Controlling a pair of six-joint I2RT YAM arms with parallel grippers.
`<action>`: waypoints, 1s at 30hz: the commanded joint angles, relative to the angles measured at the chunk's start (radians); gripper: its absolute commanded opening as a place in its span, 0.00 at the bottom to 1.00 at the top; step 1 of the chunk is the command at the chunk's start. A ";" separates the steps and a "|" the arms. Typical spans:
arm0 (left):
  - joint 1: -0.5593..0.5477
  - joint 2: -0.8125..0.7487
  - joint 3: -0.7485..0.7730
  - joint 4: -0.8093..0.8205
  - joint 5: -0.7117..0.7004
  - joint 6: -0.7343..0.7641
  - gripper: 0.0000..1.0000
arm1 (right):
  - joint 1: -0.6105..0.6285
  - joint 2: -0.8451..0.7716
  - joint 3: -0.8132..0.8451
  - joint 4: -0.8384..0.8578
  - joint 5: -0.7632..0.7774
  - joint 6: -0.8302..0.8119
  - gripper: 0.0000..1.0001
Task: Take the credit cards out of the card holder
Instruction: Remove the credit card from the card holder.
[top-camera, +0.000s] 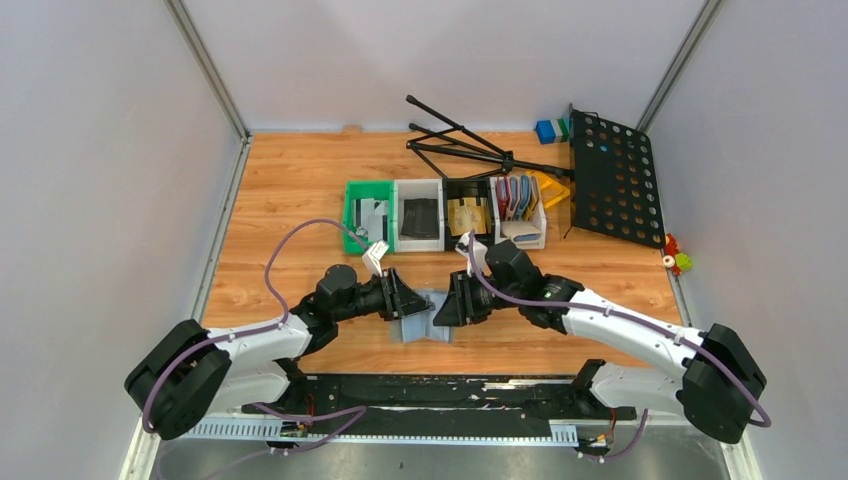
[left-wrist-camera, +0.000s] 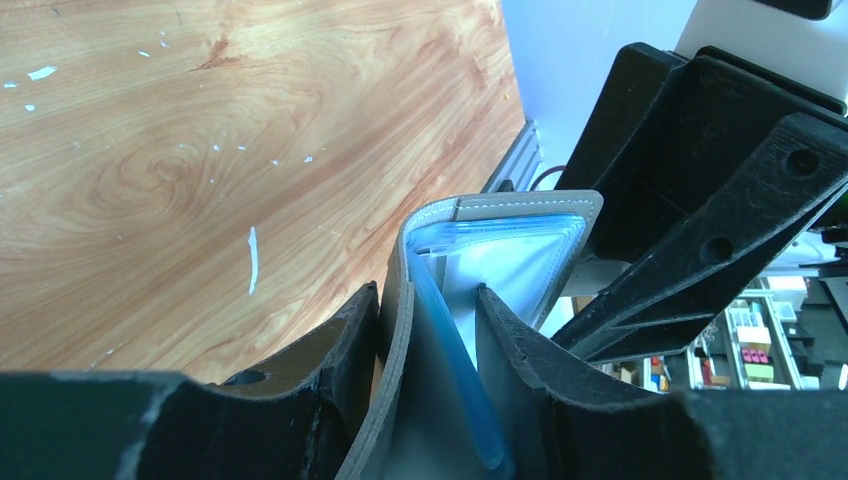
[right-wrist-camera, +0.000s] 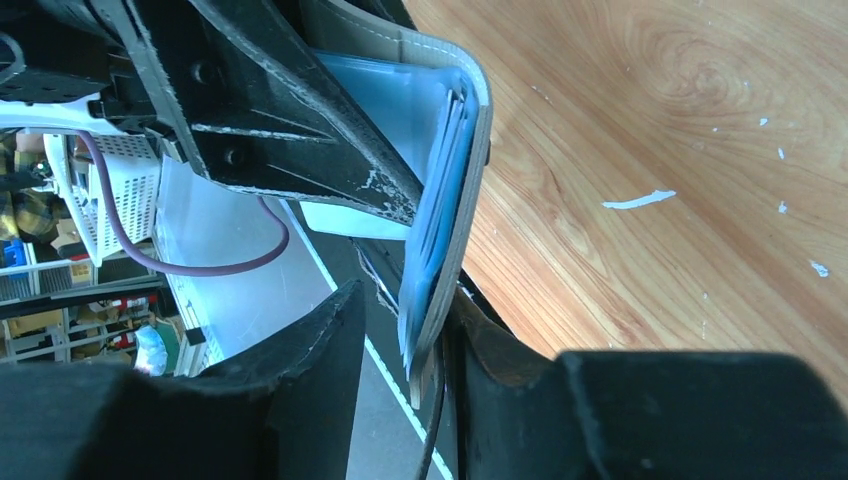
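The grey-blue card holder (top-camera: 425, 325) is held half open between my two grippers, near the front middle of the table. My left gripper (top-camera: 405, 300) is shut on one half of it. In the left wrist view (left-wrist-camera: 427, 290) its fingers pinch the grey cover (left-wrist-camera: 520, 205) and the pale blue pockets. My right gripper (top-camera: 452, 300) is open. In the right wrist view (right-wrist-camera: 405, 290) the holder's other flap (right-wrist-camera: 480, 120) lies against one finger, with a gap to the other. A whitish sheet (left-wrist-camera: 500, 270) shows in the pockets; I cannot tell whether it is a card.
A row of bins stands behind. A green one (top-camera: 352, 215) holds pale flat pieces, a white one (top-camera: 418, 188) a black item, a black one (top-camera: 467, 186) a tan item, a white one (top-camera: 520, 238) red and blue holders. A folded black stand (top-camera: 470, 145) and a perforated plate (top-camera: 615, 180) lie at the back right.
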 joint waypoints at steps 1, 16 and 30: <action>-0.011 -0.008 0.006 0.059 -0.020 -0.014 0.23 | 0.011 -0.057 0.003 0.109 -0.025 0.016 0.37; -0.011 -0.068 0.016 -0.047 -0.065 0.006 0.00 | 0.007 -0.118 0.025 -0.046 0.089 0.005 0.42; -0.010 -0.077 0.023 -0.027 -0.039 -0.019 0.00 | 0.001 -0.085 0.033 -0.058 0.106 0.002 0.11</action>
